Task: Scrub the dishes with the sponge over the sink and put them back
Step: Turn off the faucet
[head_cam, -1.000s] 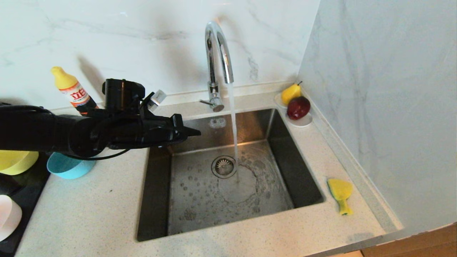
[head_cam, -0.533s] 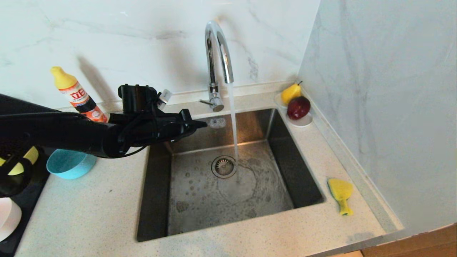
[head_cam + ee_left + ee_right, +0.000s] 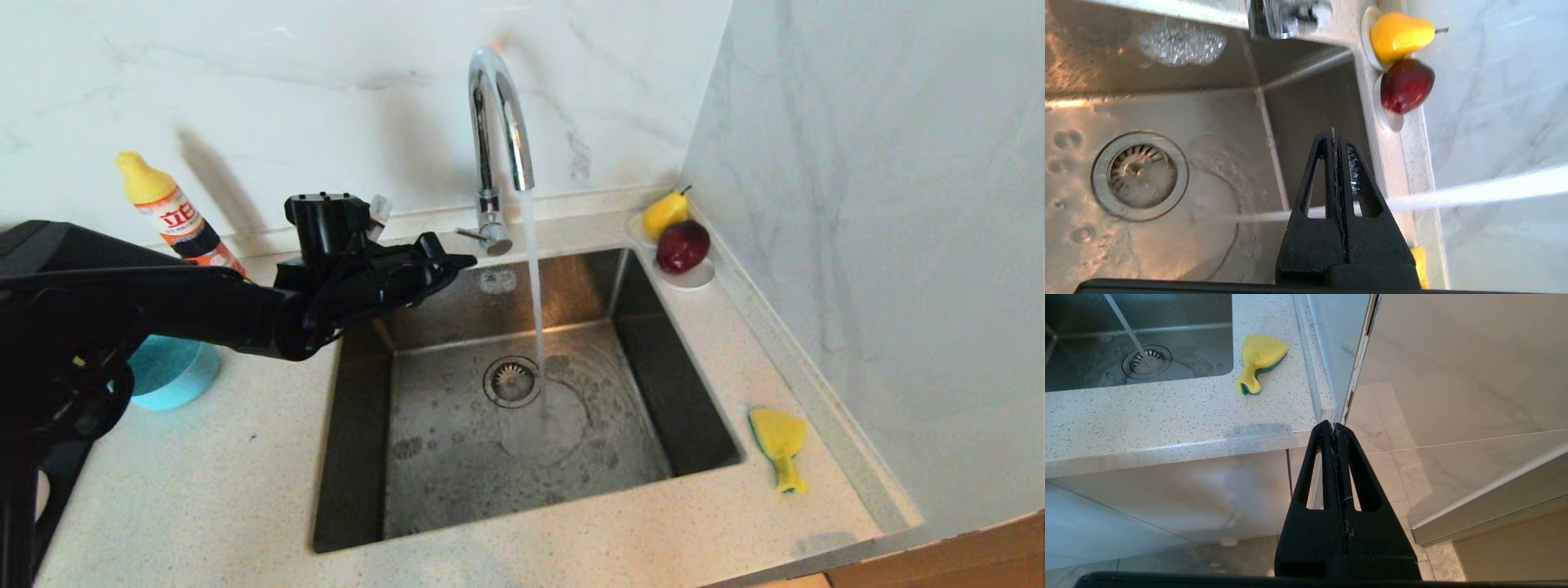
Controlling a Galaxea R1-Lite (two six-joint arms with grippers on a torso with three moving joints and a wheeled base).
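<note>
Your left claw (image 3: pixel 457 263) hung closed and empty over the sink's (image 3: pixel 694 392) back-left corner, tip close to the tap (image 3: pixel 496 147) with water running. Carry on that way and you risked knocking the tap or wetting the claw. The sponge (image 3: pixel 778 445) lay on the worktop's (image 3: pixel 204 490) right edge, well apart. Your arm hid all but the blue bowl (image 3: pixel 167 371) by the left edge. Your right claw (image 3: pixel 1336 430), closed on nothing, sat parked off the worktop's front right corner.

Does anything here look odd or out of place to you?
The tap runs into an empty sink: no dish is under the water, and the sponge lies unused on the counter. The left gripper, shut and empty, points at the tap's base.
</note>
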